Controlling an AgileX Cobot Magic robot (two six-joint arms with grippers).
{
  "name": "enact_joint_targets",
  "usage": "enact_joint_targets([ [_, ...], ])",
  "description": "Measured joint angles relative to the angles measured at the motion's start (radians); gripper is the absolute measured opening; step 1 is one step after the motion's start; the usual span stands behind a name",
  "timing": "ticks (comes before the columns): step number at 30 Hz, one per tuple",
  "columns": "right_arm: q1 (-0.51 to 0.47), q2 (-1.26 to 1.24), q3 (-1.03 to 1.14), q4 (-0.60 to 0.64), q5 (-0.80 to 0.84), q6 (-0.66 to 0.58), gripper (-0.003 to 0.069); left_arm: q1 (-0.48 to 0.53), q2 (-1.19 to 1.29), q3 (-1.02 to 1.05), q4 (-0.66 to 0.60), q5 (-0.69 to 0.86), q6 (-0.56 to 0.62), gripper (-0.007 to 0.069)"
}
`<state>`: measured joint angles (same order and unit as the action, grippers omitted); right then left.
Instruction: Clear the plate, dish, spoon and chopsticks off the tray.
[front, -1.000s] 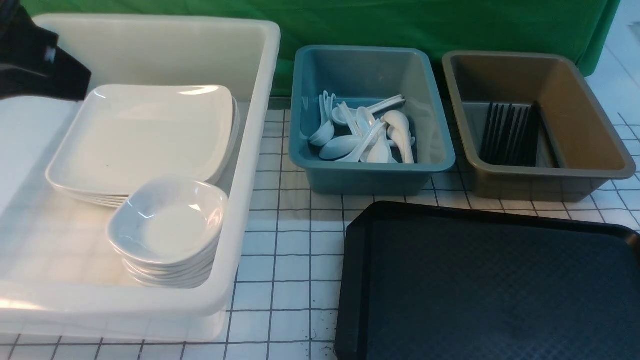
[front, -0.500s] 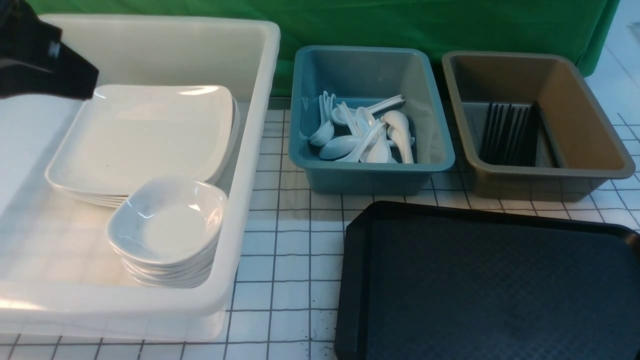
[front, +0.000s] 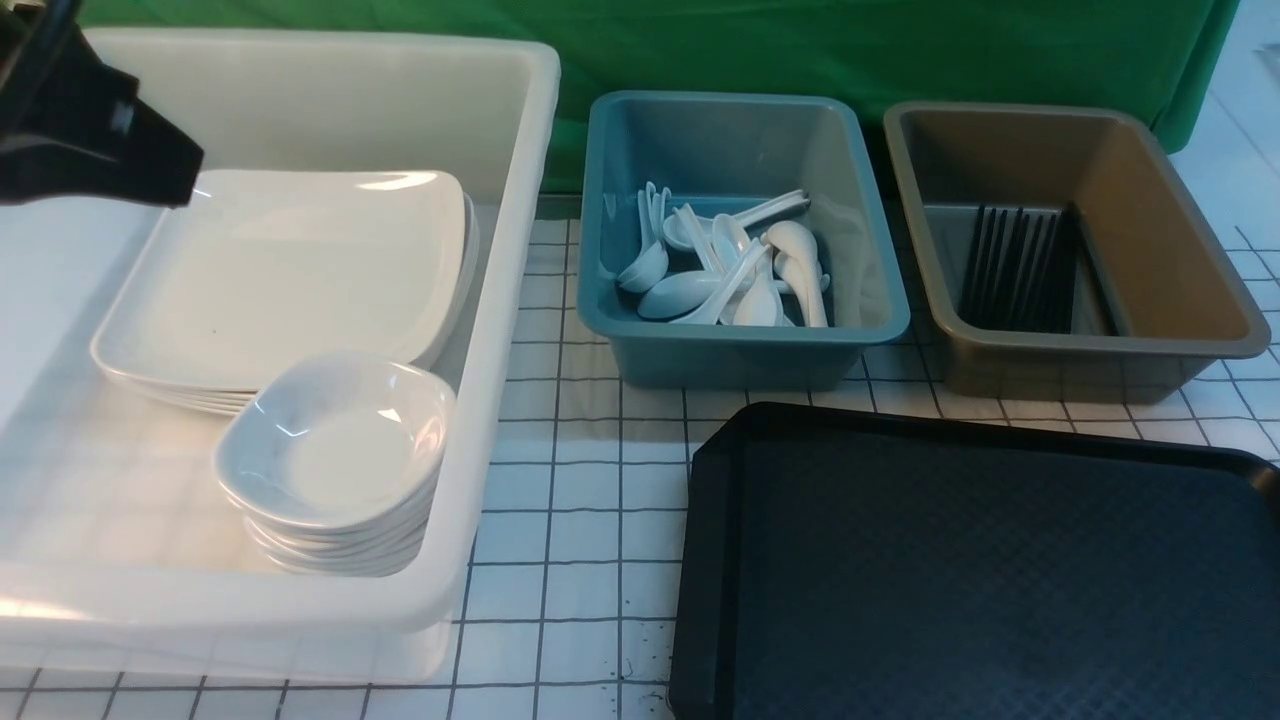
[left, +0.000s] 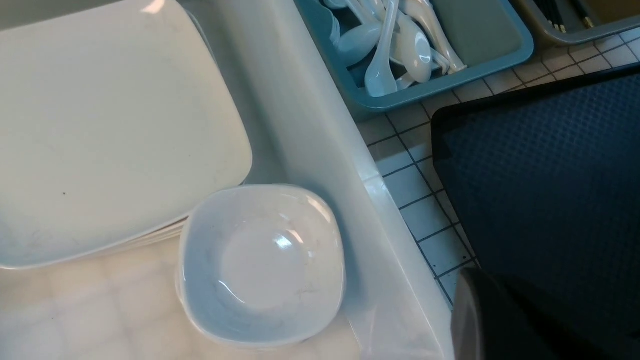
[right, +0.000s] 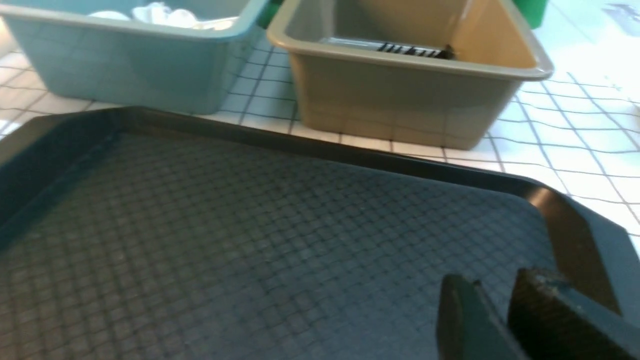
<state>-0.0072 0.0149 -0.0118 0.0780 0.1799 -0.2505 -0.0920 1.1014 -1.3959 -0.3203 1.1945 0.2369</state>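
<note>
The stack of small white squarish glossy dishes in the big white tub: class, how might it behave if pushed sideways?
The stack of small white squarish glossy dishes looks rigid and probably slippery. Being several high, its top dishes may slide or topple.

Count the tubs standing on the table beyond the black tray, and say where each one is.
3. The white tub stands at the left, the blue tub in the middle, and the brown tub at the right. None looks hidden.

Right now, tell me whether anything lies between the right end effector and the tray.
Nothing visible does. The right end effector hangs just above the bare black tray, its jaws slightly apart and holding nothing; no plate, dish, spoon or chopsticks show on the tray.
</note>
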Motion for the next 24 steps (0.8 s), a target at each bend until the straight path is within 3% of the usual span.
enact_joint_targets([
  [7,-0.058,0.000,0.000,0.000,0.000,0.000,0.0207,0.000,0.001,0.000,0.006,0.000,0.000,0.0004],
  [18,-0.059,0.000,0.000,0.000,0.000,0.000,0.0236,0.000,-0.022,0.000,0.014,0.024,0.002,0.0004],
  [24,-0.059,0.000,0.000,0.000,0.000,0.000,0.0239,0.000,-0.111,0.003,0.006,0.024,-0.074,0.0004],
])
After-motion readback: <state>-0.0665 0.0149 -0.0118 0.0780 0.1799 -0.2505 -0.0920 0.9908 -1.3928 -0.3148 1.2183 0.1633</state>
